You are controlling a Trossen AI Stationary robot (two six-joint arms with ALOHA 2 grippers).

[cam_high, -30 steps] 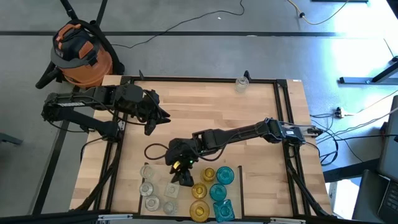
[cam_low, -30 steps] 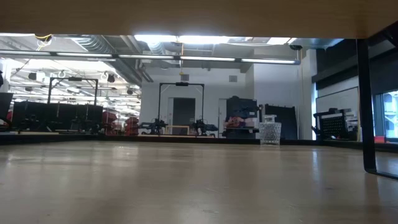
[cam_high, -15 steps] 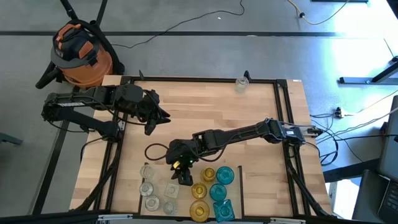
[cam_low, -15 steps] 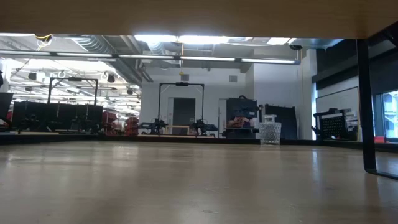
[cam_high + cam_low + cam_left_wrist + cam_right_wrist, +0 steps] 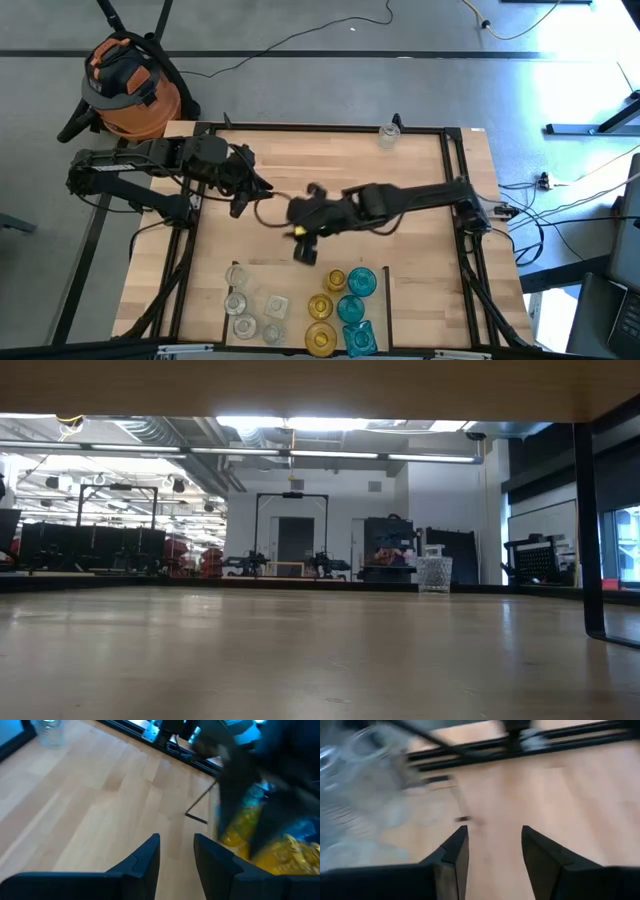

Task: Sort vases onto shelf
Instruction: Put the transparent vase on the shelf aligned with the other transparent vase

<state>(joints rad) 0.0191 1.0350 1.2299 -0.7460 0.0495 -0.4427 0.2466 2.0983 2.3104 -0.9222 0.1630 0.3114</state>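
Several small glass vases stand on their bases on the pale-wood shelf (image 5: pixel 298 312) at the near edge. The clear ones (image 5: pixel 240 300) are on the left, the amber ones (image 5: pixel 321 306) in the middle, the teal ones (image 5: pixel 352 308) on the right. One more clear vase (image 5: pixel 388 133) stands at the far edge. My right gripper (image 5: pixel 303 252) hangs open above the table, just beyond the vases, with nothing between its fingers (image 5: pixel 492 857). My left gripper (image 5: pixel 258 190) waits open at the left, also holding nothing (image 5: pixel 176 855).
Black frame rails (image 5: pixel 455 170) run along the table's far, left and right sides. An orange shop vacuum (image 5: pixel 130 85) stands on the floor beyond the far left corner. Bare wood (image 5: pixel 340 165) lies between the arms and the far edge.
My right gripper has risen from among the vases and drawn back toward the table's far edge, swinging about as it went, mostly within the last half second. It carries no vase. The vases stand as before.
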